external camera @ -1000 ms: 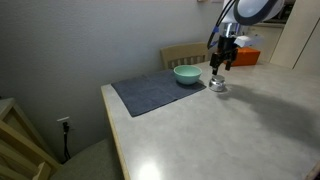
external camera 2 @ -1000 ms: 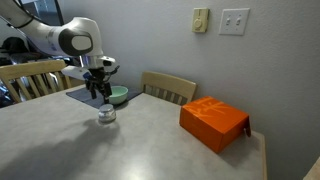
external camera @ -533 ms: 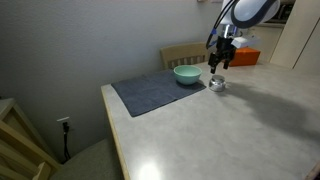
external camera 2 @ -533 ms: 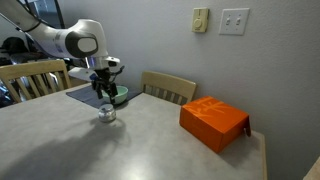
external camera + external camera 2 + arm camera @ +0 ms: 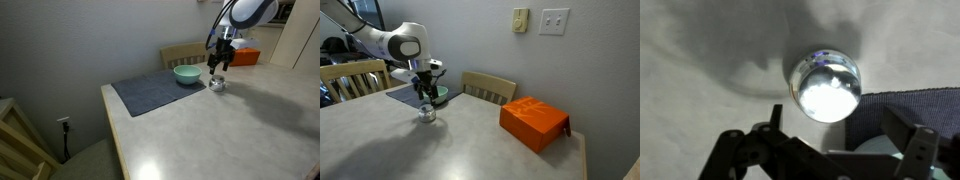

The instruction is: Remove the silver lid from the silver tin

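Observation:
The silver tin stands on the table beside the grey mat. In the wrist view its shiny round top, the silver lid, glares brightly, and I cannot make out the seam between lid and tin. My gripper hangs just above the tin in both exterior views. It is open, with its dark fingers spread wide, and holds nothing. In the wrist view the tin lies just ahead of the gap between the fingers.
A teal bowl sits on the grey mat close behind the tin. An orange box lies farther along the table. A wooden chair stands against the wall.
My gripper has shifted a little sideways toward the bowl and now sits over the tin. The tin has not moved.

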`<act>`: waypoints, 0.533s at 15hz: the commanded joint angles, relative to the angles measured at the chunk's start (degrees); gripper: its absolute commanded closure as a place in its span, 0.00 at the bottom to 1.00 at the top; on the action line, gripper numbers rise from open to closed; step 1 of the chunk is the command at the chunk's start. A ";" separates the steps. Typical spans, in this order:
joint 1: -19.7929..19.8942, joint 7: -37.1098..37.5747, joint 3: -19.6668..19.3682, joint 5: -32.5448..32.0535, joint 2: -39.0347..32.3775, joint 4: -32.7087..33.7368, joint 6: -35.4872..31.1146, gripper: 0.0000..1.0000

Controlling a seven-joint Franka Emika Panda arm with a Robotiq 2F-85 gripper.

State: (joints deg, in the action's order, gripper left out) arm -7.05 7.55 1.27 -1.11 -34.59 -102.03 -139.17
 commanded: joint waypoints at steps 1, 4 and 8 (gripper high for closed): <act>1.13 -1.50 0.84 1.30 -2.58 2.45 1.17 0.00; 0.97 -1.30 0.71 1.33 -3.87 3.10 1.28 0.00; 0.73 -0.58 0.53 1.35 -4.81 3.18 1.44 0.00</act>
State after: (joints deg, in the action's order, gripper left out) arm -7.02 7.56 1.29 -0.67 -38.34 -100.15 -139.11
